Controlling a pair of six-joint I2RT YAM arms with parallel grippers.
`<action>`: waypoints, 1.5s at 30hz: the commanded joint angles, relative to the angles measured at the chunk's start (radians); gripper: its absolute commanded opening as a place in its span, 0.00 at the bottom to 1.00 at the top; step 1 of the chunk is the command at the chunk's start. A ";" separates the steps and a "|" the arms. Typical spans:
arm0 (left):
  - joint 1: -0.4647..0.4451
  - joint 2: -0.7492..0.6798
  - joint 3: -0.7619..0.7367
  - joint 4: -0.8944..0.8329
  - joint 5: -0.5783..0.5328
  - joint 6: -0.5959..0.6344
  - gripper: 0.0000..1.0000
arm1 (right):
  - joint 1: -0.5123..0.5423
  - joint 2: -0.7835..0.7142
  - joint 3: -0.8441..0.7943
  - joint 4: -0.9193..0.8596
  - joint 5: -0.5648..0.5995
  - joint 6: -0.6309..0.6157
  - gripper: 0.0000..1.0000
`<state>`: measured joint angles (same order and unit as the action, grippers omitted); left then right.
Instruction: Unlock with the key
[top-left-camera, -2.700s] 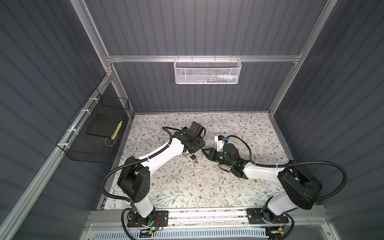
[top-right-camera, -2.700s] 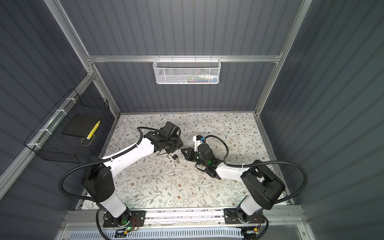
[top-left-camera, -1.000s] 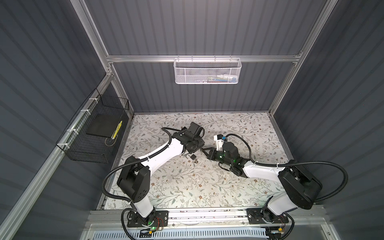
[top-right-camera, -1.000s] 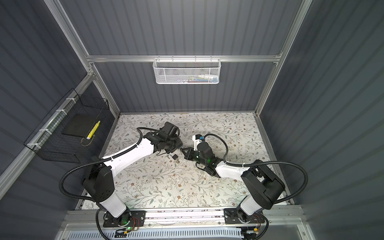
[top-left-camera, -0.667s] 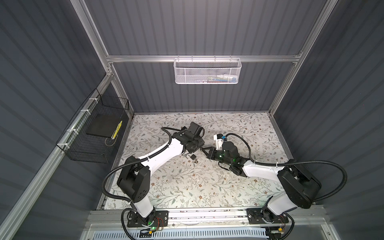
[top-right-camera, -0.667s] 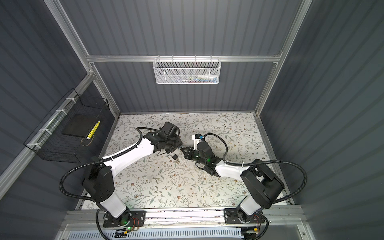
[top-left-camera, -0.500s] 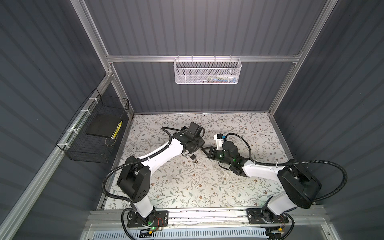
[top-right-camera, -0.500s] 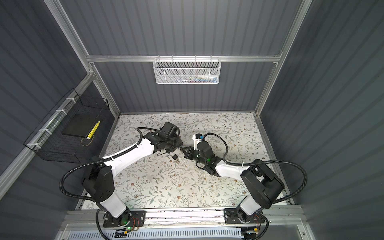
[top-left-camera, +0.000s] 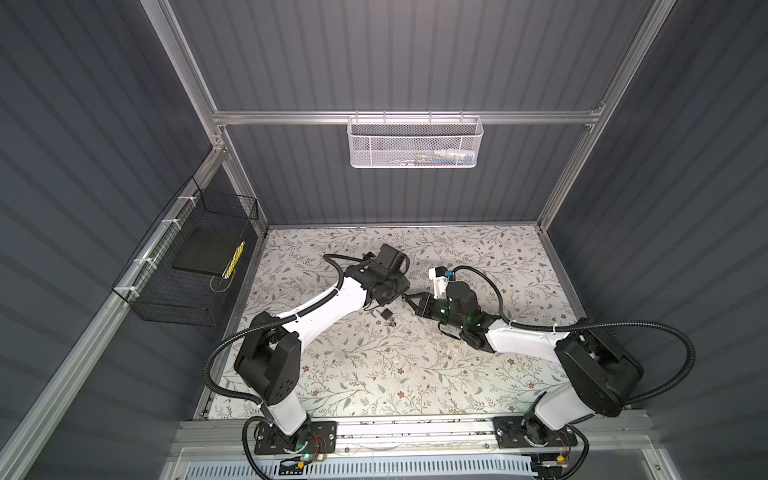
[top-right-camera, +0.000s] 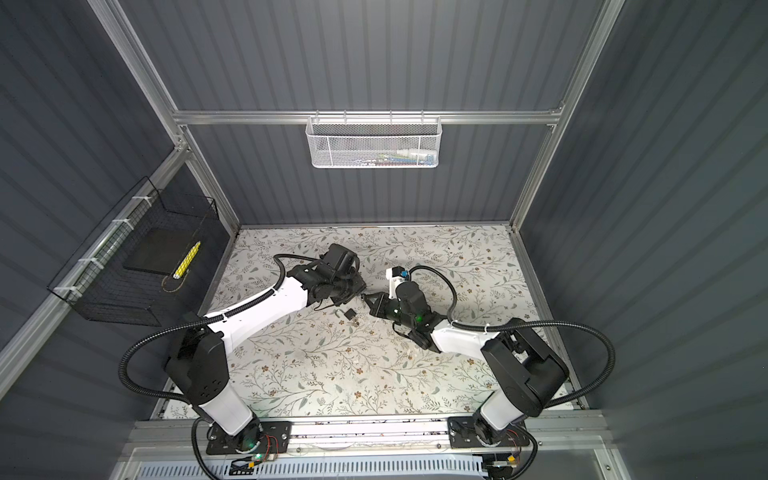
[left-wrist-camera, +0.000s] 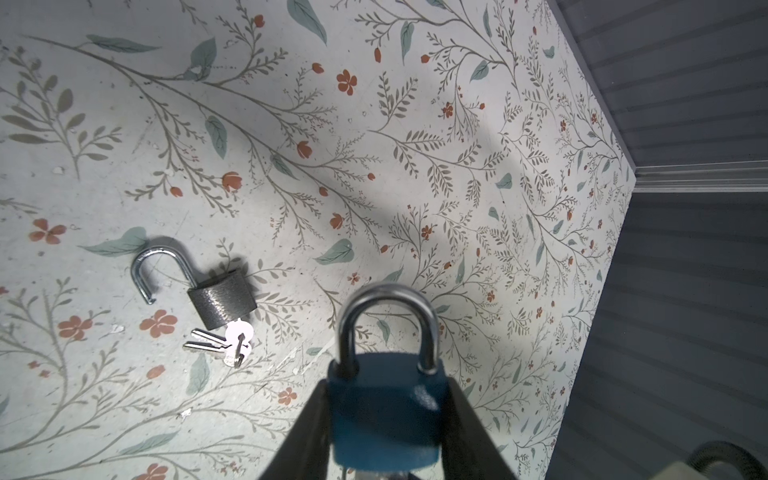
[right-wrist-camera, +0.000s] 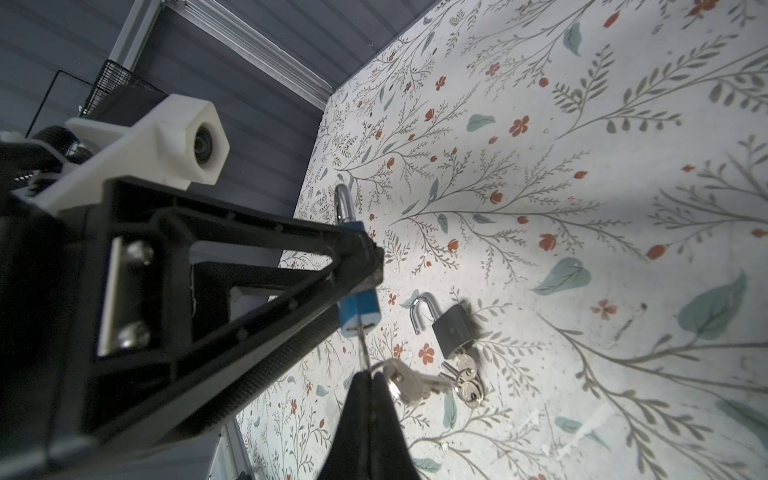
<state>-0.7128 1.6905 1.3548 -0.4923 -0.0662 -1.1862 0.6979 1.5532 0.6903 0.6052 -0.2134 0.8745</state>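
Observation:
My left gripper is shut on the body of a blue padlock, held above the table with its closed steel shackle sticking out past the fingertips. In the right wrist view, my right gripper is shut on a thin silver key, whose tip sits in the bottom of the blue padlock. Spare keys hang from the same ring beside the jaws. In both top views the left gripper and right gripper meet tip to tip mid-table.
A grey padlock with its shackle swung open lies on the floral table, with its own keys at its base. A white mesh basket hangs on the back wall. A black wire basket hangs on the left wall.

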 joint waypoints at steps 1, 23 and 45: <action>-0.040 -0.021 0.019 -0.002 0.103 0.017 0.15 | -0.006 -0.029 -0.015 0.048 0.009 -0.006 0.00; -0.018 -0.023 0.009 0.007 0.087 0.037 0.18 | -0.024 -0.274 -0.215 -0.080 -0.075 -0.082 0.19; -0.020 -0.050 -0.028 0.084 0.149 0.036 0.19 | -0.066 -0.156 -0.146 0.107 -0.112 0.052 0.30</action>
<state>-0.7322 1.6890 1.3319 -0.4450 0.0654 -1.1633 0.6376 1.3842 0.5121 0.6628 -0.3103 0.9096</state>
